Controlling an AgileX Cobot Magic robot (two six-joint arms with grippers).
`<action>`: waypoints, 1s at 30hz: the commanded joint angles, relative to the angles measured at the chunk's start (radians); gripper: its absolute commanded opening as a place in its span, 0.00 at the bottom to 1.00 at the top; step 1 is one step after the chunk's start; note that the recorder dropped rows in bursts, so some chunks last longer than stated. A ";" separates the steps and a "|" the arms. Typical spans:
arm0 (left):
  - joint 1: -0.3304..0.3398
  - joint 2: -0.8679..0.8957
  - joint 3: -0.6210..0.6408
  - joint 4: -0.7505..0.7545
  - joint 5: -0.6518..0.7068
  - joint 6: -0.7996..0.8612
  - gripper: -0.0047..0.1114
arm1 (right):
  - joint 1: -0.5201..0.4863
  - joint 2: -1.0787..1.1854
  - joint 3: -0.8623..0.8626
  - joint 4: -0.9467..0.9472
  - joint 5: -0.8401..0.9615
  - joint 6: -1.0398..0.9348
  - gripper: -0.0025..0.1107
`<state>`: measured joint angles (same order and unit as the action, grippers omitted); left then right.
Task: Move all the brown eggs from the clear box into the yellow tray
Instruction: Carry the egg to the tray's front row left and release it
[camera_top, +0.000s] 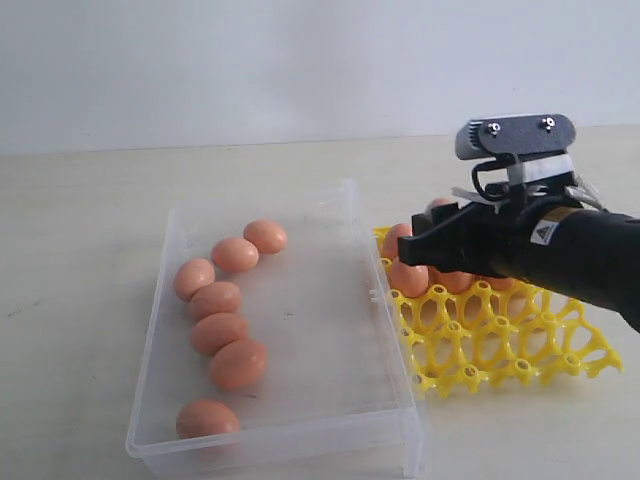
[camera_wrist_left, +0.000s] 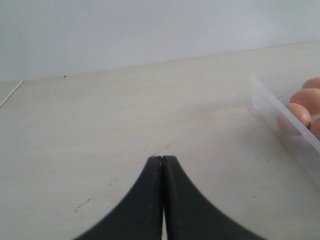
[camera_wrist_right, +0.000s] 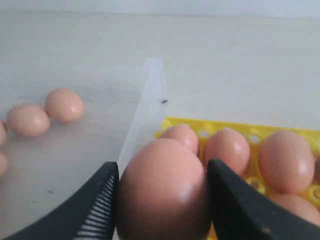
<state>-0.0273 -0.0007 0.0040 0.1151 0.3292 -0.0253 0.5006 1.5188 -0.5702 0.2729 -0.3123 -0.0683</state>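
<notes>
Desk (camera_top: 80, 200): pale and bare round the box except on the tray's side.

Box (camera_top: 320, 330): clear, low walls. The half of its floor toward the tray is open.

Tray (camera_top: 500, 340): yellow, just beside the box's latch wall. Several cups stand open.

Right arm (camera_top: 590, 255): black, reaching about level across the tray toward the box, wrist camera on top.

Right claw (camera_wrist_right: 162, 167): clamped on one egg (camera_wrist_right: 160, 195), held above the tray edge next to the box wall.

Left claw (camera_wrist_left: 162, 159): fingers pressed together on nothing, well above bare desk outside the box, apart from its wall.

Eggs (camera_top: 218, 300): seven in the box, in a curved line along the side far from the tray. Others (camera_wrist_right: 285, 160) sit in tray cups past the held egg.
</notes>
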 joint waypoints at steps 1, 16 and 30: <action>-0.001 0.001 -0.004 0.001 -0.013 -0.006 0.04 | -0.013 0.014 0.030 0.013 -0.040 -0.018 0.10; -0.001 0.001 -0.004 0.001 -0.013 -0.006 0.04 | -0.013 0.076 0.030 0.006 -0.093 0.036 0.40; -0.001 0.001 -0.004 0.001 -0.013 -0.006 0.04 | 0.046 0.161 0.024 -0.019 -0.104 0.046 0.40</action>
<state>-0.0273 -0.0007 0.0040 0.1151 0.3292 -0.0253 0.5454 1.6762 -0.5412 0.2719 -0.3970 -0.0239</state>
